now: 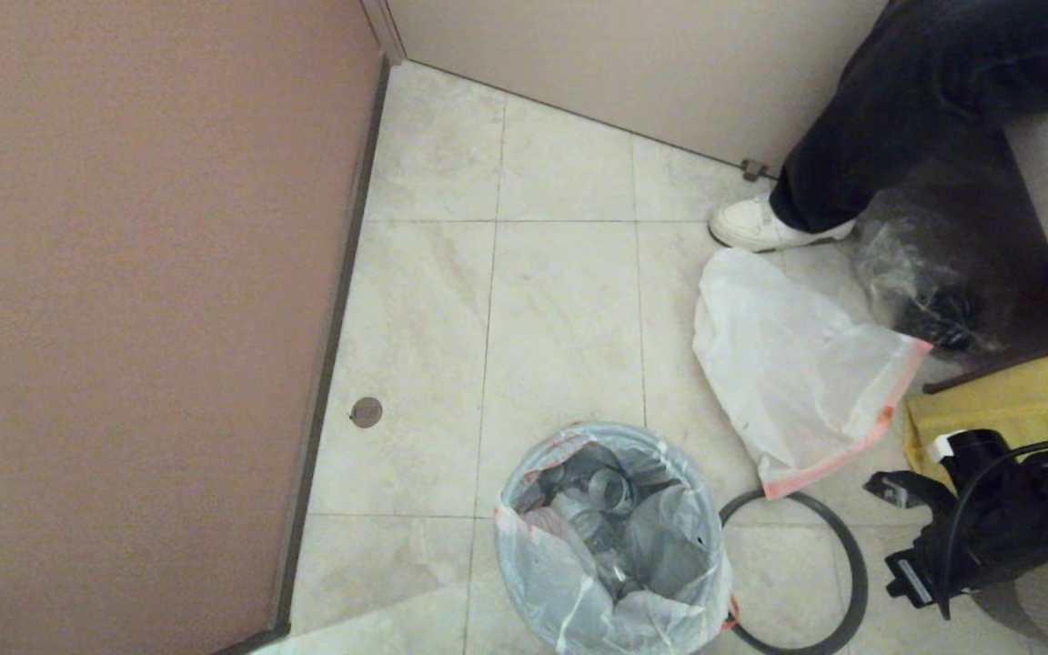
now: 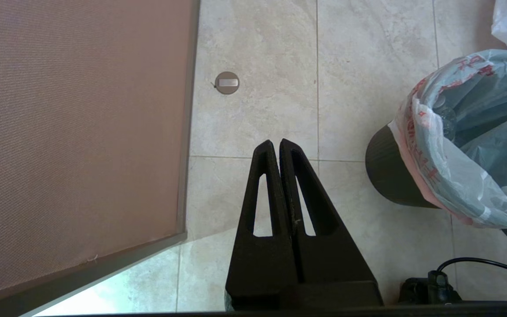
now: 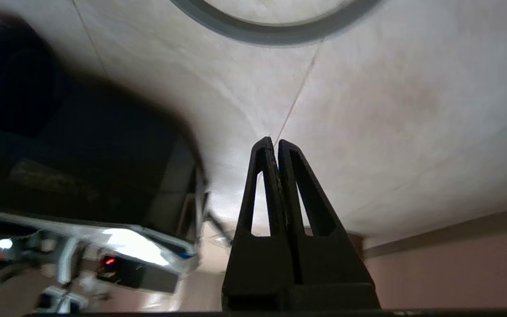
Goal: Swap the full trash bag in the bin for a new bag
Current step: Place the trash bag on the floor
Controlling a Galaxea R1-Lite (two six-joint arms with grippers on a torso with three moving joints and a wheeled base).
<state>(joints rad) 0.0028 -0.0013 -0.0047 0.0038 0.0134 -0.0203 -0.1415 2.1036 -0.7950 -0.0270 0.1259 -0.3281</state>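
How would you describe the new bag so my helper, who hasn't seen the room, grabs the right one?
Start at the black bin on the tiled floor, lined with the full trash bag of bottles. A grey rim ring lies on the floor beside it, and the new bag lies across the ring's far edge. It is flat, empty and white with an orange-red hem, unlike the yellow bag and the clear bag nearby.

right gripper [image 3: 272, 141]: black, triangular slotted fingers; black cable | left gripper [image 2: 275, 143]: same
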